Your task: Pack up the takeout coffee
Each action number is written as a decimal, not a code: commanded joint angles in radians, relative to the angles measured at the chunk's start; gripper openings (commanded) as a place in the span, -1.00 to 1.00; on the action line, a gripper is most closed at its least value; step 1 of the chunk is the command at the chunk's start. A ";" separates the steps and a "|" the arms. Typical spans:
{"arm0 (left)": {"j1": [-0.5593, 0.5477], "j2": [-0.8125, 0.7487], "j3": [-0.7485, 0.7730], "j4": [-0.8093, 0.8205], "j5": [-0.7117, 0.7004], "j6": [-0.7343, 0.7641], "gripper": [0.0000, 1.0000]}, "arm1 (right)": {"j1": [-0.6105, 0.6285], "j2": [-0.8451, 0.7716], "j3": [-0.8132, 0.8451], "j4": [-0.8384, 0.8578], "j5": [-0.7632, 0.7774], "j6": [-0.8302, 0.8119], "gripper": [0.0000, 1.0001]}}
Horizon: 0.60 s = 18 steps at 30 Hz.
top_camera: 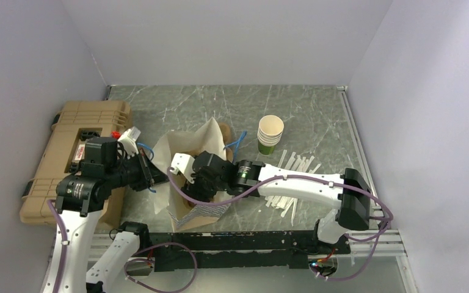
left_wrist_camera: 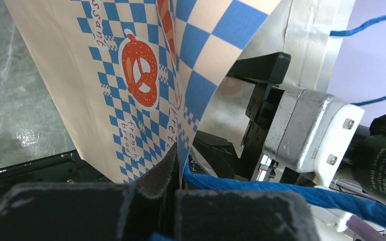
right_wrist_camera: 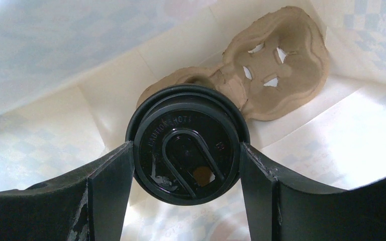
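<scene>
The takeout coffee shows in the right wrist view from above as a round black lid, inside the paper bag. It sits over one cup hole of a brown pulp carrier on the bag's floor. My right gripper is shut on it, one finger touching each side of the lid. In the top view the right gripper reaches into the bag and hides the cup. My left gripper is shut on the bag's blue-checked edge, at the bag's left side.
A stack of lidless paper cups with a green base stands behind the right arm. White sticks lie scattered under that arm. A tan hard case fills the left side. The bag's blue handle runs past the left fingers.
</scene>
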 commanded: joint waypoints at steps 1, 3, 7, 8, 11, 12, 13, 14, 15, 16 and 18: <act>-0.004 -0.032 -0.051 -0.027 0.043 -0.030 -1.00 | -0.005 0.046 0.063 -0.046 -0.045 0.032 -0.45; -0.003 -0.044 -0.081 -0.025 0.038 -0.034 -1.00 | -0.006 0.067 0.061 -0.036 -0.055 0.040 -0.45; -0.003 -0.052 -0.102 -0.052 -0.022 -0.017 -1.00 | -0.014 0.114 0.059 -0.027 -0.070 0.060 -0.45; -0.003 -0.051 -0.100 -0.064 -0.040 -0.009 -1.00 | -0.016 0.128 0.061 -0.028 -0.089 0.065 -0.45; -0.003 -0.042 -0.091 -0.090 -0.081 0.015 -0.98 | -0.017 0.168 0.064 -0.029 -0.113 0.074 -0.46; -0.003 -0.039 -0.089 -0.094 -0.086 0.020 -0.99 | -0.017 0.182 0.068 -0.034 -0.117 0.074 -0.46; -0.003 -0.036 -0.088 -0.097 -0.092 0.023 -0.99 | -0.017 0.194 0.070 -0.040 -0.120 0.074 -0.47; -0.004 -0.034 -0.089 -0.098 -0.098 0.026 -0.99 | -0.017 0.206 0.072 -0.047 -0.120 0.074 -0.47; -0.003 -0.033 -0.088 -0.098 -0.102 0.028 -0.99 | -0.017 0.217 0.071 -0.053 -0.120 0.074 -0.48; -0.003 -0.032 -0.086 -0.098 -0.105 0.030 -0.99 | -0.017 0.227 0.071 -0.061 -0.123 0.073 -0.48; -0.003 -0.029 -0.084 -0.100 -0.115 0.034 -0.99 | -0.016 0.250 0.069 -0.083 -0.133 0.070 -0.48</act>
